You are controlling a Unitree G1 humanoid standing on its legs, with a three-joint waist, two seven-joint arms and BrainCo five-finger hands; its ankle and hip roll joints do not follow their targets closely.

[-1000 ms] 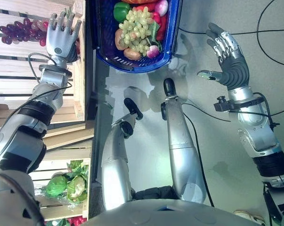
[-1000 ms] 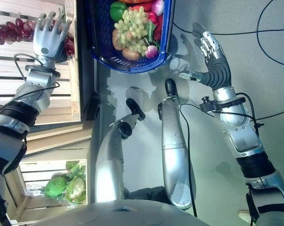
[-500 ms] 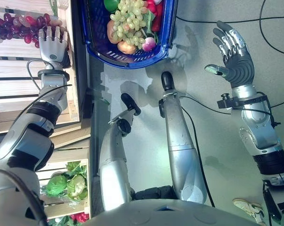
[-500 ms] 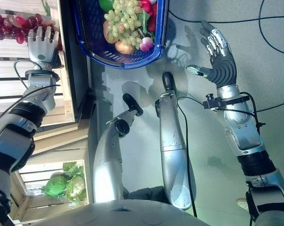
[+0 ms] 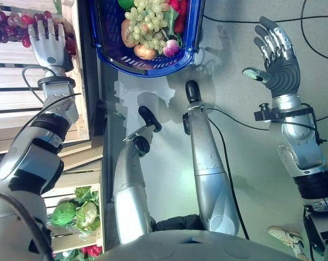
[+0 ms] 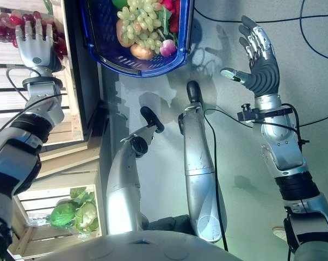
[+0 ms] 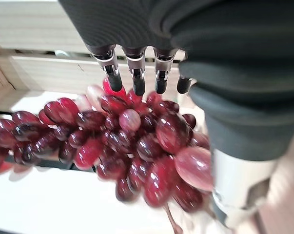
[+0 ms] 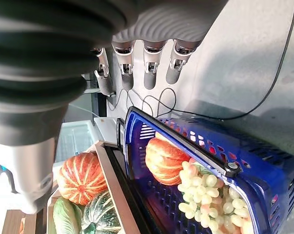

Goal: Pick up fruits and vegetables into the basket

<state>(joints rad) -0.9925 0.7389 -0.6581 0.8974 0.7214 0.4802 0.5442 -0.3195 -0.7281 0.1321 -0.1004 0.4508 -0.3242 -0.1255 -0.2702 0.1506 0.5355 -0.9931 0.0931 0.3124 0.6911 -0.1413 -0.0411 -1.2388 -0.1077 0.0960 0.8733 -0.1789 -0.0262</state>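
The left hand (image 5: pixel 48 46) is held over a bunch of red grapes (image 7: pixel 112 146) lying on the wooden crate shelf (image 5: pixel 11 81) at far left, its fingers straight and spread wide (the tips sit just above the fruit, nothing gripped). The right hand (image 5: pixel 277 57) is raised at far right above the floor, fingers loosely open and empty. The blue basket (image 5: pixel 192 38), between them, is loaded with green grapes (image 5: pixel 144 24) and other produce.

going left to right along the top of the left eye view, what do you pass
red grapes → left hand → crate wall → basket → right hand
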